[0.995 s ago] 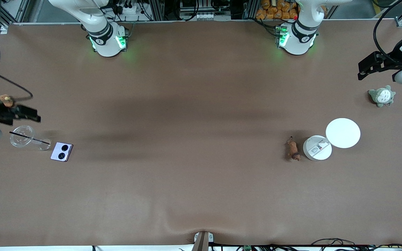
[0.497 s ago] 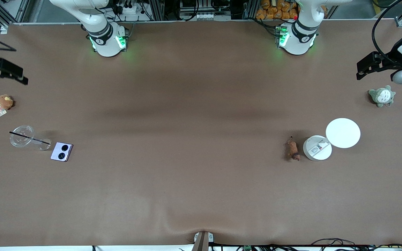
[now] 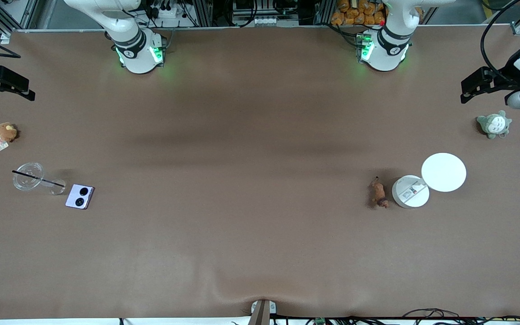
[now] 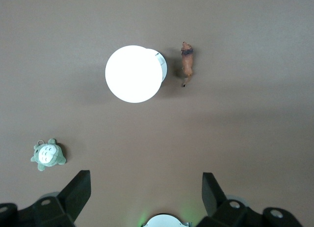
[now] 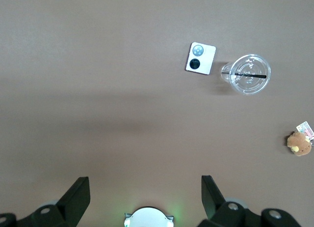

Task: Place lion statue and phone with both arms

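Orange-brown and tiny, the elongated lion statue (image 3: 379, 194) lay on the brown desk (image 3: 251, 180) toward the left arm's end, its long axis running toward and away from the front camera. It lay just beside a small white round disc with a label (image 3: 410, 191), apart from it, and a larger plain white disc (image 3: 443, 172) overlapped that one. A grey-green plush toy (image 3: 494, 124) sat farther from the front camera, near the desk's edge. The left claw (image 3: 479, 85) hung high over that corner, its fingers spread wide and empty, so the statue lay well apart from it, toward the front camera and the desk's middle.

At the right arm's end, the small square lavender phone (image 3: 80, 196) with two black camera circles lay flat, close beside a clear plastic cup with a black straw (image 3: 30, 177). A round brown plush toy with a tag (image 3: 5, 132) sat farther from the front camera. The right claw (image 3: 9, 83) hung over that desk edge, spread open and empty, with the phone well apart from it.

Each arm seemed nearest its own target.
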Controlling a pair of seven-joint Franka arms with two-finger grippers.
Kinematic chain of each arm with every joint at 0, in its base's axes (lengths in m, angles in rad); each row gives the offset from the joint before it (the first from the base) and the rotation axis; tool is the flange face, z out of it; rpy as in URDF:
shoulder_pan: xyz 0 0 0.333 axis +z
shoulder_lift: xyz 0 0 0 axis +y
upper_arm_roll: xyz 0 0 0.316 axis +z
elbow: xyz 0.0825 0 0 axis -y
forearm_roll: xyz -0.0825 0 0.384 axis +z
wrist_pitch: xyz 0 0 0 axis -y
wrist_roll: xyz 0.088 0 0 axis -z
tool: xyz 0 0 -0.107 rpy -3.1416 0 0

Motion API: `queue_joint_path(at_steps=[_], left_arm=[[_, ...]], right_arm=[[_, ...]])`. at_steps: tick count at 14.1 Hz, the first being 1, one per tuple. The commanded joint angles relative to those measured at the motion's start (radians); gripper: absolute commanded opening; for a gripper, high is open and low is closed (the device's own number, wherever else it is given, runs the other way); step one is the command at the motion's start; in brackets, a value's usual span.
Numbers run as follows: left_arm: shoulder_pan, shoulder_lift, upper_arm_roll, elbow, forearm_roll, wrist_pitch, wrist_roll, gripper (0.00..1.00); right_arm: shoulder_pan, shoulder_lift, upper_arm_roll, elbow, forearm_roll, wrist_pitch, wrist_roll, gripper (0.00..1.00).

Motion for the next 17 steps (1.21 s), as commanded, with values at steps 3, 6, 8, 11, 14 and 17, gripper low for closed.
queue_joint_path(at_steps=[3, 6, 8, 11, 14, 17], left_arm=[[0.006, -0.012, 0.002, -0.007, -0.022, -0.008, 0.014, 1.0], [0.006, -0.008, 0.008, 0.019, -0.02, -0.008, 0.003, 1.0], [0.005, -0.003, 0.008, 0.022, -0.02, -0.008, -0.004, 1.0], [0.006, -0.003, 0.008, 0.024, -0.016, -0.012, -0.006, 1.0], [0.005, -0.003, 0.005, 0.025, -0.011, -0.014, -0.006, 1.0], [0.002, -0.003, 0.004, 0.036, -0.01, -0.021, -0.007, 1.0]], right_arm=[[-0.01, -0.024, 0.004, -0.018, -0.014, 0.007, 0.012, 1.0], [-0.008, -0.021, 0.005, -0.012, -0.014, 0.01, 0.052, 1.0], [-0.008, -0.021, 0.008, -0.01, -0.014, 0.007, 0.138, 1.0], [-0.008, -0.021, 0.01, -0.009, -0.014, 0.01, 0.137, 1.0], [-0.008, -0.019, 0.011, -0.004, -0.017, 0.012, 0.135, 1.0], [-0.008, -0.018, 0.01, -0.001, -0.022, 0.013, 0.135, 1.0]])
